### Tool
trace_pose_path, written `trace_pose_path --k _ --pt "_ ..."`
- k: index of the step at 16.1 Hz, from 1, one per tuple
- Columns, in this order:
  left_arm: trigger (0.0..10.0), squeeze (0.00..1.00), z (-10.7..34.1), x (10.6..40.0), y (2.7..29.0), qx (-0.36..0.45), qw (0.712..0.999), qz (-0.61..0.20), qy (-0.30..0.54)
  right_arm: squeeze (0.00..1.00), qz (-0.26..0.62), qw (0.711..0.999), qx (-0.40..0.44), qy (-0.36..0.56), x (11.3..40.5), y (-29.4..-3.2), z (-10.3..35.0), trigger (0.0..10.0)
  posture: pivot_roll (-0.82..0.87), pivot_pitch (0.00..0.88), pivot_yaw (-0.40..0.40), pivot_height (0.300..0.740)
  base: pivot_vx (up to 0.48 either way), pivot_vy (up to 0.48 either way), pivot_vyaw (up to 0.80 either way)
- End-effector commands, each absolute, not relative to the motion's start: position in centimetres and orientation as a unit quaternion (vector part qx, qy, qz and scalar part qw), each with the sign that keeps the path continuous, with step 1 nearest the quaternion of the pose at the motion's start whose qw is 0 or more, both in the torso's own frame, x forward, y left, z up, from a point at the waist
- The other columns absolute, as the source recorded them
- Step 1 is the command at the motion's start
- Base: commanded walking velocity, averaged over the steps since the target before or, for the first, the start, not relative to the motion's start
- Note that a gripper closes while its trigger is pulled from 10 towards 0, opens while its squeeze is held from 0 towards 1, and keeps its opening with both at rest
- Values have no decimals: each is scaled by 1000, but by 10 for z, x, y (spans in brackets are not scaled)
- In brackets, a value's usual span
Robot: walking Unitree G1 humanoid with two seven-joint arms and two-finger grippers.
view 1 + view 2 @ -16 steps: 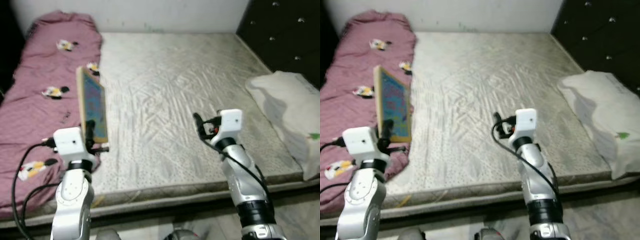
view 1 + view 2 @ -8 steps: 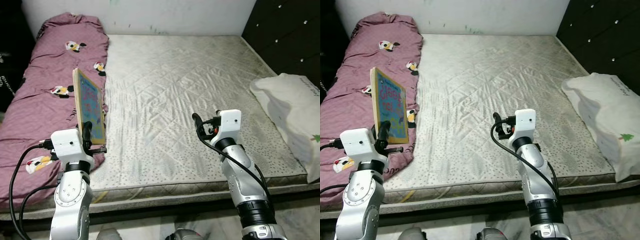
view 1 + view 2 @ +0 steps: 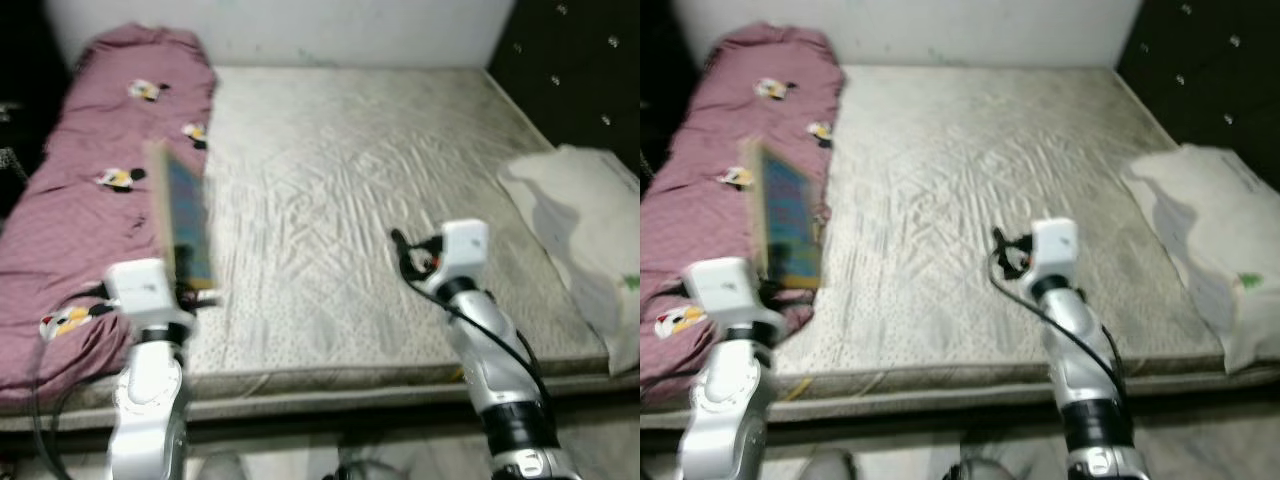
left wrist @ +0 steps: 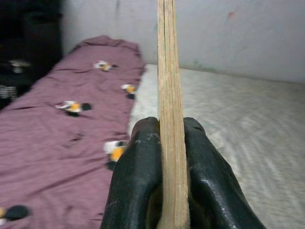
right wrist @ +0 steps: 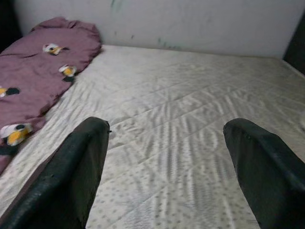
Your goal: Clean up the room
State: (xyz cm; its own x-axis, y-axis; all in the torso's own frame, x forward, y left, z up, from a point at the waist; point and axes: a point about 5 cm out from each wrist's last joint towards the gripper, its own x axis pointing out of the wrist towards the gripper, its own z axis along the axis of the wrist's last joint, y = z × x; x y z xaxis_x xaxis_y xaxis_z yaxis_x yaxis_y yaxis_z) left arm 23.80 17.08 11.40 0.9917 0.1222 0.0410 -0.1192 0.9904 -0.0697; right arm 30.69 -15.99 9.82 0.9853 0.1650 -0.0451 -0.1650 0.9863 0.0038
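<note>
Left pincer (image 4: 164, 176) is gripping the book (image 3: 185, 225) upright at nine o'clock over the blanket (image 3: 90, 200); right pincer (image 5: 176, 167) is hovering released above the mattress (image 3: 370, 180). That thin edge-hold is risking a slip.

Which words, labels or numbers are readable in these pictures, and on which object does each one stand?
None can be read.
Book held upright in the left gripper: its colourful cover is too blurred to read.
Pillow: a small green mark, too blurred to read.
Maroon blanket: cartoon figures, no text.
</note>
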Motion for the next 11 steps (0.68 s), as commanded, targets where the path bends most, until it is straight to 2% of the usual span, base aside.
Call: trace_pose_path --k 1,11 --pt "10000 0 123 240 176 -28 996 69 -45 0 86 996 0 21 308 -158 99 10000 -3 55 -49 740 0 -326 0" --pt "10000 0 123 241 174 -29 996 66 -46 0 84 996 -2 21 308 -158 99 10000 -6 54 -48 740 0 -480 0"
